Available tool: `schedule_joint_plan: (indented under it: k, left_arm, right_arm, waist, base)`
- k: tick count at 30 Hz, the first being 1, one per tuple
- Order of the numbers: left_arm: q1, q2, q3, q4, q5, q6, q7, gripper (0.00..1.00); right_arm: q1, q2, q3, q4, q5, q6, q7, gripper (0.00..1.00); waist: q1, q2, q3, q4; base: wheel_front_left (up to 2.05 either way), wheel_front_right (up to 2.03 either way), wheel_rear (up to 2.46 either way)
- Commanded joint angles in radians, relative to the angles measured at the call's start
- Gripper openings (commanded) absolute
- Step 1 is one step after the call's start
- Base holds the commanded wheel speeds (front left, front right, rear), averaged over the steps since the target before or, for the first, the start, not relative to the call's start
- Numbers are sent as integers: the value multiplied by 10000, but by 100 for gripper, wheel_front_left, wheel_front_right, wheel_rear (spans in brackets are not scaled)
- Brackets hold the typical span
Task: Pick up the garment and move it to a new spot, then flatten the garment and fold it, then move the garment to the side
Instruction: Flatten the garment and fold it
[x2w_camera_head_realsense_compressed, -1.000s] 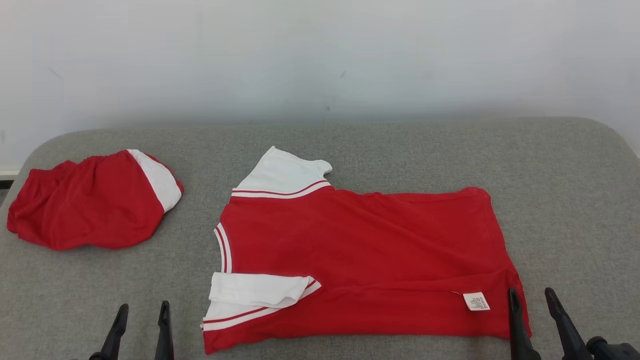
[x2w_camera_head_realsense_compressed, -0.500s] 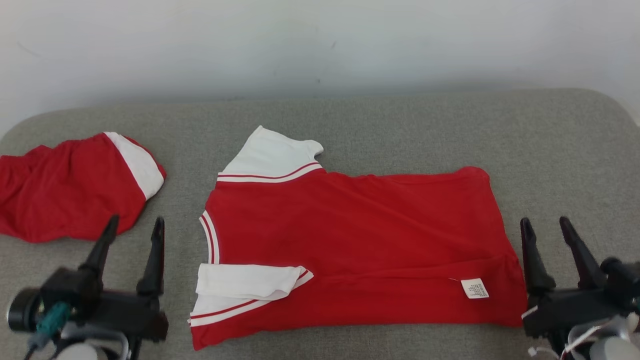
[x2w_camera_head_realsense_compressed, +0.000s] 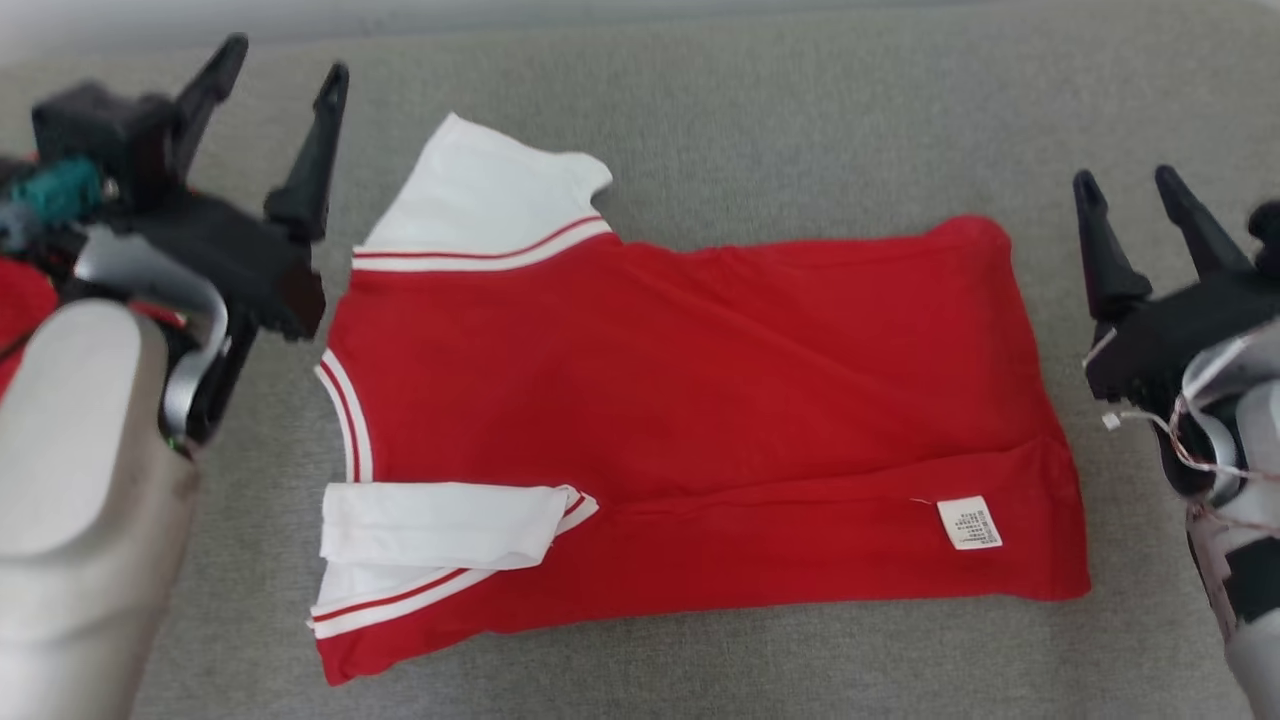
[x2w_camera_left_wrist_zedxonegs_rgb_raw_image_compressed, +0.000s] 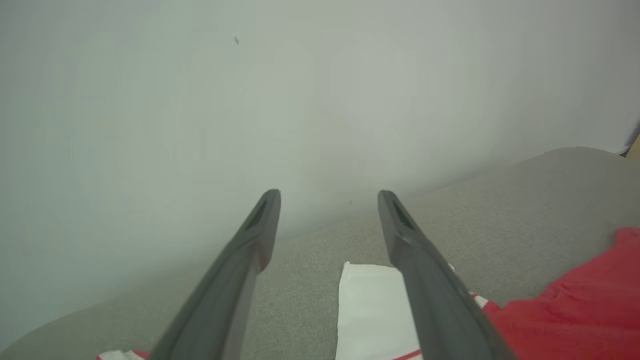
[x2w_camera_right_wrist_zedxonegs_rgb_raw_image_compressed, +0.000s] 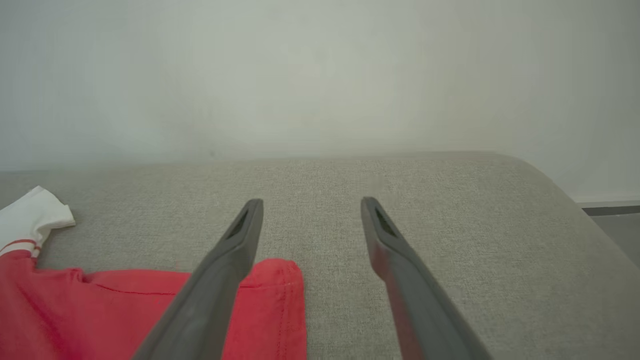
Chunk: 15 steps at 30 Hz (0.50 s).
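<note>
A red garment (x2w_camera_head_realsense_compressed: 680, 420) with white sleeves is lying flat on a grey upholstered surface (x2w_camera_head_realsense_compressed: 800, 120), stretching between the two sets of jaws. Both sets are standing wide apart and gripping nothing. The left jaws are hovering just beside the garment's collar end, with the far white sleeve (x2w_camera_head_realsense_compressed: 480, 200) lying close off their inner finger. In the left wrist view that sleeve (x2w_camera_left_wrist_zedxonegs_rgb_raw_image_compressed: 370, 310) is showing low between the two dark fingers (x2w_camera_left_wrist_zedxonegs_rgb_raw_image_compressed: 425, 280), while the red body (x2w_camera_left_wrist_zedxonegs_rgb_raw_image_compressed: 575, 300) is spreading away outside the finger nearer the garment. The right jaws are hanging just beside the hem end, clear of the cloth. In the right wrist view the hem corner (x2w_camera_right_wrist_zedxonegs_rgb_raw_image_compressed: 280, 300) is lying under and just inside one finger (x2w_camera_right_wrist_zedxonegs_rgb_raw_image_compressed: 220, 270), bare grey fabric filling the rest of the gap. A white care label (x2w_camera_head_realsense_compressed: 970, 523) is facing up near the hem, on the right jaws' side. A second red cloth (x2w_camera_head_realsense_compressed: 20, 310) is peeking out beyond the left arm, away from the garment.
</note>
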Motion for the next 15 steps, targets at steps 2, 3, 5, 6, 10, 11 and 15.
schedule_joint_plan:
  k: [2, 3, 5, 6, 10, 11, 15]
  left_arm:
    - [-1047, 235, -709, 777, -426, 21, 250, 100]
    - [-1371, 298, -967, 1105, -571, 21, 369, 100]
    - [-1947, 373, -1473, 1677, -870, 20, 541, 100]
    - [-2199, 417, -1733, 1970, -1031, 20, 692, 100]
    - [-3122, 541, -2634, 2971, -1506, 19, 970, 100]
    - [-3316, 570, -2808, 3202, -1627, 19, 1011, 100]
    - [-3926, 722, -3360, 4127, -2050, 20, 1229, 100]
  right_arm:
    - [-833, -104, 506, 629, 200, -28, 322, 100]
    - [-1079, -77, 675, 821, 310, -28, 384, 100]
    - [-1438, -31, 1048, 1210, 501, -28, 539, 100]
    - [-1624, 0, 1226, 1366, 592, -28, 602, 100]
    - [-2206, 142, 2034, 1764, 1070, -28, 808, 100]
    - [-2309, 159, 2255, 1824, 1184, -28, 853, 100]
    - [-2738, 183, 3084, 1949, 1668, -28, 958, 100]
  waist:
    - [-4, -1, 1494, -381]
    - [-4, -1, 1606, -413]
    - [-4, -1, 1810, -487]
    - [-4, -1, 1899, -536]
    - [-4, -1, 2150, -745]
    - [-4, -1, 2202, -805]
    - [-4, -1, 2339, -1083]
  base:
    - [0, 0, 0]
    - [0, 0, 0]
    - [0, 0, 0]
    - [0, 0, 0]
    - [0, 0, 0]
    - [0, 0, 0]
    - [0, 0, 0]
